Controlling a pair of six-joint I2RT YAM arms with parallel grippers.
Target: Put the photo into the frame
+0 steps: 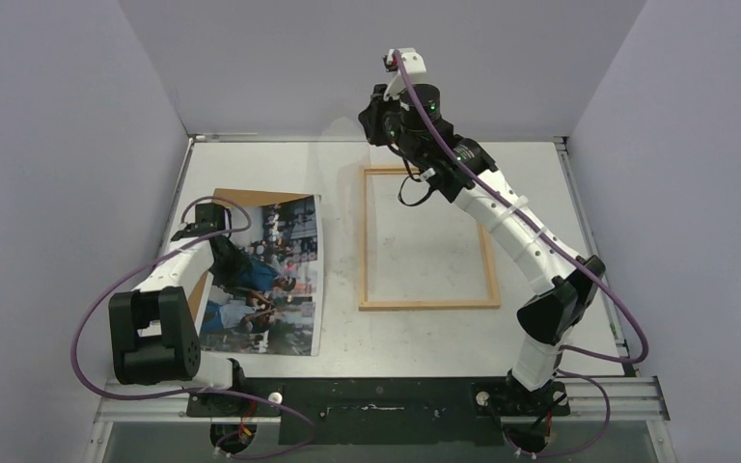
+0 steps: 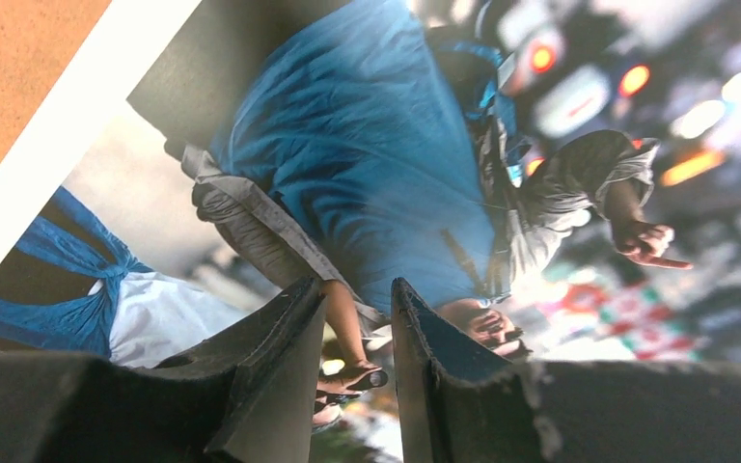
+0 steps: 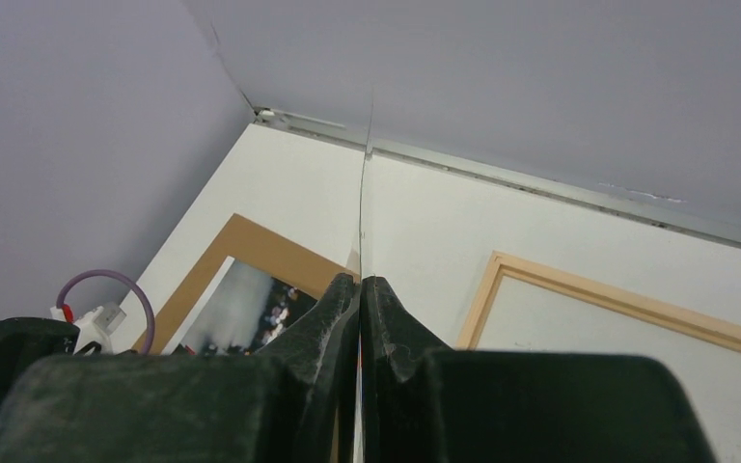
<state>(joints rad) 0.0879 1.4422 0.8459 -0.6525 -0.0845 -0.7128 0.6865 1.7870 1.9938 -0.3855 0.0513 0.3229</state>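
Note:
The photo [image 1: 272, 282], a glossy street scene with people in blue, lies face up at the table's left on a brown backing board [image 1: 243, 198]. My left gripper [image 1: 224, 253] points down onto the photo [image 2: 367, 145]. Its fingers stand apart with only the print showing between them [image 2: 359, 285]. The thin light-wood frame [image 1: 428, 305] lies flat at the middle right, with bare table inside it. My right gripper [image 1: 374, 123] is raised above the frame's far left corner. In the right wrist view it [image 3: 360, 280] is shut on a thin clear sheet [image 3: 366, 174] seen edge-on.
Grey walls close in the table on the left, back and right. The backing board [image 3: 251, 236] sticks out beyond the photo's far and left edges. The frame's far bar [image 3: 617, 299] runs just right of my right fingers. A purple cable [image 1: 87, 318] loops beside the left arm.

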